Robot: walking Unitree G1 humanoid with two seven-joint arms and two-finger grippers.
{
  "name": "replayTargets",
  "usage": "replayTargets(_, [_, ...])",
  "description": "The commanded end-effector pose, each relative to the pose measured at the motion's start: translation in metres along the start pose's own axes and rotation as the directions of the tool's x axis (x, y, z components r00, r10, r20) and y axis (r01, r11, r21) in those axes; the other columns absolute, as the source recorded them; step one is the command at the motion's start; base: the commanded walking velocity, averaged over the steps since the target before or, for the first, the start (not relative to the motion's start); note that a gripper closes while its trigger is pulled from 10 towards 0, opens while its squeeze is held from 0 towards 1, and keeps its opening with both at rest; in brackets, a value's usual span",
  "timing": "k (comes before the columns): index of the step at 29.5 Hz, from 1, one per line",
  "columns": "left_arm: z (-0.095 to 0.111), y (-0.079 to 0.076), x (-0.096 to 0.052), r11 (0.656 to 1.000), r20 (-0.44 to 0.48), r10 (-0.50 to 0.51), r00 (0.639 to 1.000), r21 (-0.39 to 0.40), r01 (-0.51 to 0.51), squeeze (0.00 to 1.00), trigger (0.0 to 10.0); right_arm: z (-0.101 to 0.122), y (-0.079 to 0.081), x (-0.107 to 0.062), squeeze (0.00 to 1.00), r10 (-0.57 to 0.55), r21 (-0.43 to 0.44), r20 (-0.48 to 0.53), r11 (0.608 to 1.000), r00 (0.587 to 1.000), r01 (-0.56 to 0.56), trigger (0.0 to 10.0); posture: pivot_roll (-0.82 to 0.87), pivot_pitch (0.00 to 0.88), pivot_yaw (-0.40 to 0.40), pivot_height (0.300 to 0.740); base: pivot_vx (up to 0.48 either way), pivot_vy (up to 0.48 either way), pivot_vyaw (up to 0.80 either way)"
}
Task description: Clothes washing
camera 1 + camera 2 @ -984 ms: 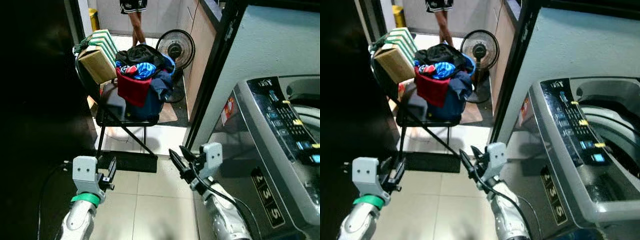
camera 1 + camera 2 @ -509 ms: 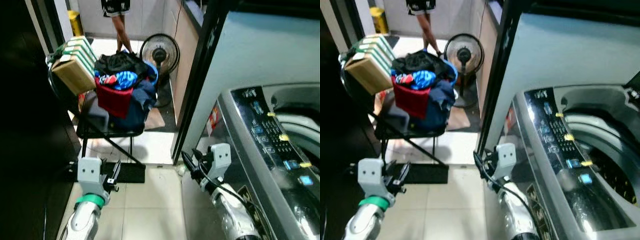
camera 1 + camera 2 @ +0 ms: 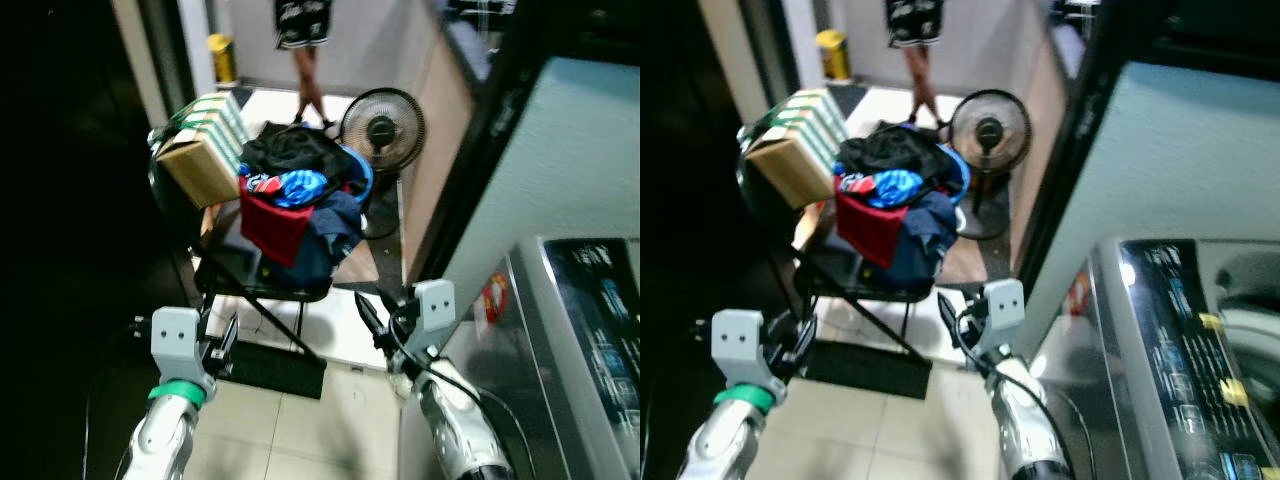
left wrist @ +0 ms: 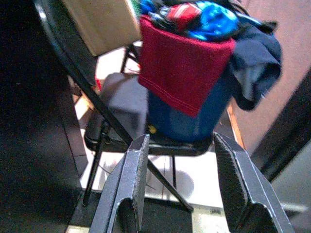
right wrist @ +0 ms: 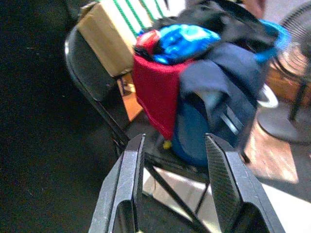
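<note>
Both grippers, left gripper (image 4: 179,182) and right gripper (image 5: 171,182), hang spread and empty, aimed at the laundry basket (image 3: 305,215) on the folding chair's (image 3: 235,270) seat, ready to grab.

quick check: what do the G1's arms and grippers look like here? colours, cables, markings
Both arms are silver tubes ending in pale grey boxy wrist blocks. The left gripper and right gripper each have two long black fingers. A green band rings the left wrist; black cables loop along the right arm.

No text can be read; the washing machine (image 3: 1180,350) panel and its red sticker (image 3: 492,297) are too blurred.
</note>
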State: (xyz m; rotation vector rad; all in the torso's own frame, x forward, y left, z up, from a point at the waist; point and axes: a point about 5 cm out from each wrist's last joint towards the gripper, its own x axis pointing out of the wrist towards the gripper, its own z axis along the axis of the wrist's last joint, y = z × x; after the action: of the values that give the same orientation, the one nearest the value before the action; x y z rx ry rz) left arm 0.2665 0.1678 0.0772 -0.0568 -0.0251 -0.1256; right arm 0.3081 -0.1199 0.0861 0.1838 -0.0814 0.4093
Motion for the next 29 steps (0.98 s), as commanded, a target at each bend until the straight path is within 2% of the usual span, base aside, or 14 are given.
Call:
replayTargets(1, [-0.004,0.006,-0.003,1.0,-0.019,0.014,1.0,0.004,-0.014,0.0,10.0,0.0,0.004,0.002,0.0,0.012,-0.006,0.012,1.0,1.0,-0.012,10.0,0.08,0.0,-0.018,0.74,0.39,0.0,0.8])
replayTargets(6, [-0.004,0.005,-0.002,1.0,-0.018,0.015,1.0,0.0,-0.015,0.0,10.0,0.001,-0.001,0.004,0.0,-0.012,0.021,0.009,1.0,1.0,0.012,10.0,0.08,0.0,-0.023,0.74,0.394,0.0,0.16])
replayTargets(8, [-0.001,0.003,0.0,1.0,-0.006,-0.004,1.0,-0.028,0.003,0.0,10.0,0.008,-0.003,0.007,0.0,-0.012,0.003,0.032,1.0,0.999,0.012,10.0,0.08,0.0,-0.033,0.74,0.392,0.0,0.0])
replayTargets(13, [0.003,0.001,0.0,0.999,0.01,-0.014,1.0,-0.04,0.014,0.0,10.0,0.019,-0.012,0.013,0.0,-0.049,0.008,0.066,0.999,0.997,0.048,10.0,0.08,0.0,-0.039,0.74,0.394,0.0,0.0])
replayTargets(14, [0.005,0.002,0.001,0.999,0.015,-0.011,1.0,-0.04,0.011,0.0,10.0,0.024,-0.015,0.016,0.0,-0.057,0.009,0.081,0.998,0.995,0.056,10.0,0.08,0.0,-0.041,0.74,0.39,0.0,0.0])
replayTargets(15, [0.011,0.007,0.001,0.999,0.034,-0.003,0.999,-0.051,0.005,0.0,10.0,0.038,-0.015,0.025,0.0,-0.043,0.002,0.116,0.999,0.992,0.043,10.0,0.08,0.0,-0.041,0.74,0.39,0.0,0.0])
replayTargets(19, [0.019,0.012,0.004,0.999,0.057,-0.004,0.998,-0.042,0.006,0.0,10.0,0.049,-0.01,0.032,0.0,-0.004,-0.024,0.144,1.0,0.99,0.007,10.0,0.09,0.0,-0.052,0.74,0.387,0.0,0.0])
replayTargets(29, [0.029,0.013,0.005,0.998,0.088,-0.01,0.996,-0.059,0.016,0.0,10.0,0.051,-0.01,0.034,0.0,-0.008,-0.04,0.145,0.999,0.989,0.013,10.0,0.09,0.0,-0.054,0.74,0.383,0.0,0.0])
